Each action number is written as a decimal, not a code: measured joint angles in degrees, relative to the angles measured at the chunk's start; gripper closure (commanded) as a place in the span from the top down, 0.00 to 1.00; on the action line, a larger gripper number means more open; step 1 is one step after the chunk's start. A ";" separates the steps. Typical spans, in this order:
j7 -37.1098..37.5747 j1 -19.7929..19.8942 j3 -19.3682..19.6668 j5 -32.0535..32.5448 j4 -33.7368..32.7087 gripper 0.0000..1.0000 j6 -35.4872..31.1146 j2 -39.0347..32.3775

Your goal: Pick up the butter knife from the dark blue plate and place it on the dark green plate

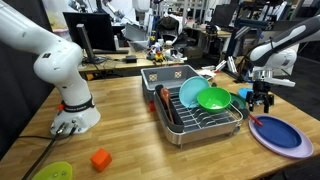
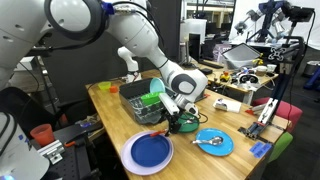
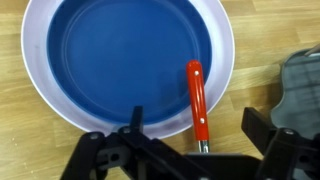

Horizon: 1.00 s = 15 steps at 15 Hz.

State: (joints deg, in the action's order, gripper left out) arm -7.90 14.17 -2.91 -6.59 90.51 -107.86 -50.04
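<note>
Red-orange butter knife (image 3: 198, 101) overhangs the dark blue plate (image 3: 120, 55) rim as my open tool (image 3: 190, 150) hovers; an off-centre pinch may flip it.

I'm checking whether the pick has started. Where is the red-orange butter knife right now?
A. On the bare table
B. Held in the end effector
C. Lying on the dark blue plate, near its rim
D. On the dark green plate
C: in the wrist view the butter knife lies across the rim of the dark blue plate, with the open end effector above it.
</note>
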 measured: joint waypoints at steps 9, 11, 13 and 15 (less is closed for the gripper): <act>-9.48 1.91 0.24 -7.49 26.03 1.00 -15.97 15.10; -10.78 1.92 0.25 -8.74 30.36 1.00 -18.82 17.98; -11.89 2.02 0.32 -10.21 34.08 1.00 -20.96 20.87; -13.05 2.35 0.49 -11.82 37.12 1.00 -21.52 23.61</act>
State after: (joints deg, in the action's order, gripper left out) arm -20.95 16.53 -2.42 -18.41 127.64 -129.38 -26.43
